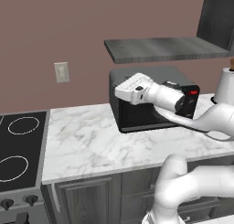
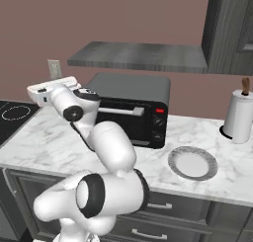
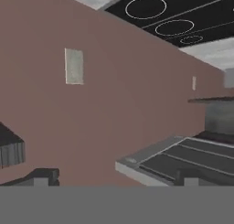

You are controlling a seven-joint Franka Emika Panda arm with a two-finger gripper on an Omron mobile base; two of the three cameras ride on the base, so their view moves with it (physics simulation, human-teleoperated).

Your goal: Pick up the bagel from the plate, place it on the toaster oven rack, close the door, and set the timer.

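The dark toaster oven stands at the back of the marble counter. Its door is up and closed, the silver handle across the top, so the rack is hidden behind it. The control strip with its red light is on the oven's right side. To the right of the oven the pale round plate lies bare; the bagel is out of view. My gripper hovers level with the oven's top, off its left front corner, pointing at the wall. In the hand view the gripper is open, its fingertips wide apart and holding nothing.
A black cooktop borders the counter on the left. A grey wall shelf hangs just above the oven. A paper towel roll stands at the far right. A wall outlet faces the hand.
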